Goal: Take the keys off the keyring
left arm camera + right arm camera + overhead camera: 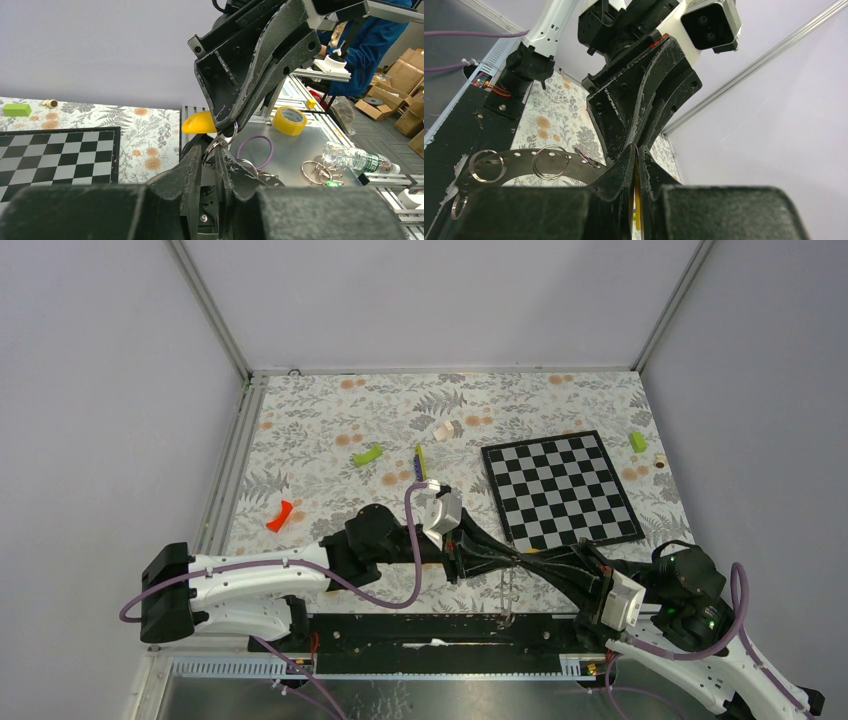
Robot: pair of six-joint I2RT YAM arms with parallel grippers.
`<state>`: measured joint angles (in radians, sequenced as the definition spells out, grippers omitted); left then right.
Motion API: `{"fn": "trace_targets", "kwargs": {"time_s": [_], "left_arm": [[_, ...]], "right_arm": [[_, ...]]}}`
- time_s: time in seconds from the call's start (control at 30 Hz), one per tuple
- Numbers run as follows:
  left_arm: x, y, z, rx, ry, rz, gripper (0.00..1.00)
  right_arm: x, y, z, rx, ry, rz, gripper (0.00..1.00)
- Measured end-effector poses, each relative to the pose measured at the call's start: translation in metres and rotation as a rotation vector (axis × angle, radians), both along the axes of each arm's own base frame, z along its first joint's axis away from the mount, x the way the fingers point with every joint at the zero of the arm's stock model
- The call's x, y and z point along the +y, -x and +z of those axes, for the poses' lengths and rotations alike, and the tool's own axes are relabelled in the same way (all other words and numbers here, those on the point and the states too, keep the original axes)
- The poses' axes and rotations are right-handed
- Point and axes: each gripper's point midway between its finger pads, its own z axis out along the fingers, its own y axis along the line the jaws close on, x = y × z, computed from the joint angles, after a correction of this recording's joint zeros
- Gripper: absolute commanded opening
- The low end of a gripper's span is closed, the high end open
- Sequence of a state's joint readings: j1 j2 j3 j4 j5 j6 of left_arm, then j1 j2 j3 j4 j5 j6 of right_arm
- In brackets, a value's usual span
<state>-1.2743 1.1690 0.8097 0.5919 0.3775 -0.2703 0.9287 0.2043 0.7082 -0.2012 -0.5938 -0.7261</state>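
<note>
Both grippers meet above the table's near edge. My right gripper (530, 565) (636, 150) is shut on a key's yellow tag (199, 122), seen as a thin yellow strip between its fingers. A small silvery split ring (226, 136) hangs from that key. My left gripper (505, 558) (214, 149) is closed on this ring's wire from the opposite side. The keyring (519, 159) (505, 592) is a dark perforated hoop hanging below the grippers. More small split rings (549, 162) sit in its holes. Other keys are hidden.
On the floral table are a chessboard (560, 490), lime-green blocks (367, 454) (638, 441), a red piece (280, 516) and a yellow-green and purple stick (419, 460). Past the near edge lie a yellow tape roll (290, 120), a purple loop (255, 150) and a water bottle (357, 157).
</note>
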Motion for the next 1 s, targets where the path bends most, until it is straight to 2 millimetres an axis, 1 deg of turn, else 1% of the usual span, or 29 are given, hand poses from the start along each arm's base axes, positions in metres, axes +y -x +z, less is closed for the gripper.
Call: {"fn": "trace_targets", "kwargs": {"time_s": [0.1, 0.23, 0.3, 0.6, 0.87, 1.0], "left_arm": [[0.0000, 0.0000, -0.0006, 0.001, -0.003, 0.000, 0.19], [0.0003, -0.0006, -0.0029, 0.002, -0.013, 0.004, 0.32], [0.0002, -0.0013, -0.0044, 0.003, -0.019, 0.008, 0.35], [0.0005, -0.0017, -0.0038, 0.001, -0.018, 0.011, 0.37], [0.0004, -0.0022, -0.0038, 0.002, -0.018, 0.014, 0.42], [0.0010, -0.0038, -0.0028, 0.004, -0.015, 0.024, 0.42]], "right_arm": [[-0.0003, -0.0003, -0.0001, -0.002, 0.001, -0.002, 0.00], [-0.0002, -0.0007, -0.0034, 0.000, 0.013, -0.004, 0.00], [-0.0001, -0.0009, -0.0054, 0.005, 0.020, -0.005, 0.00], [-0.0001, -0.0008, -0.0070, 0.009, 0.025, -0.004, 0.00], [-0.0003, -0.0008, -0.0070, 0.009, 0.025, -0.005, 0.00], [-0.0013, -0.0008, -0.0063, 0.007, 0.021, -0.009, 0.00]]}}
